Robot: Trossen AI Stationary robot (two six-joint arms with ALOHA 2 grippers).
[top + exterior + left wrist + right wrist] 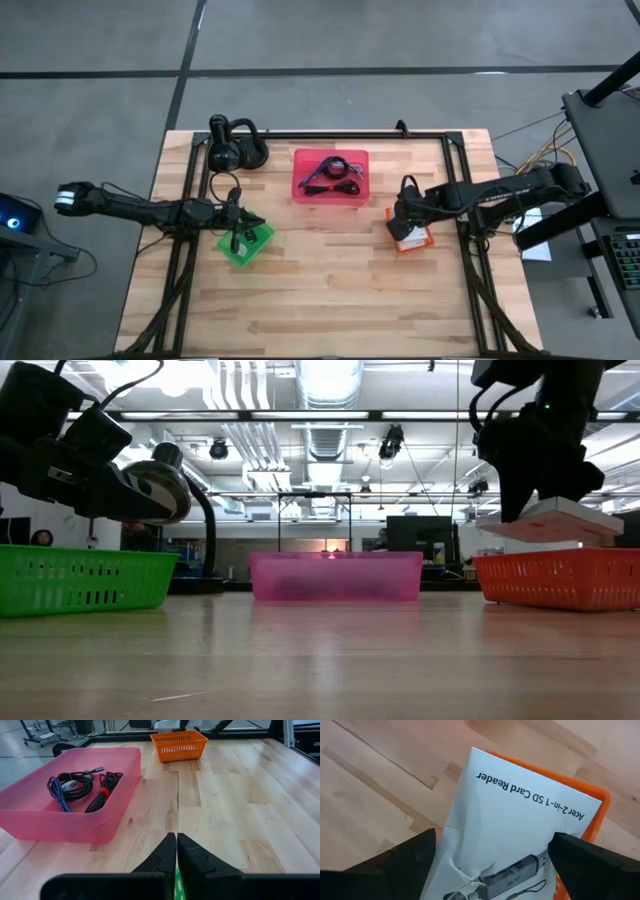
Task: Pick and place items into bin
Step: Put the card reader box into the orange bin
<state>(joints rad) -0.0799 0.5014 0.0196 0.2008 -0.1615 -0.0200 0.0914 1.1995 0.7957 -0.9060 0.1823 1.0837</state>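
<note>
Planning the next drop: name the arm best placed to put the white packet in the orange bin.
Right. The right gripper holds the white packet directly over the orange bin; the left gripper is shut above the green bin.

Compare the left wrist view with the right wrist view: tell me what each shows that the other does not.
Only the left wrist view shows the pink plastic tray holding the black coiled cable and purple cable, plus the left gripper, fingers shut.

Only the right wrist view shows the flat white card-reader packet between the right gripper's fingers, above the basket.

Both show the orange mesh basket and the wooden table top.
</note>
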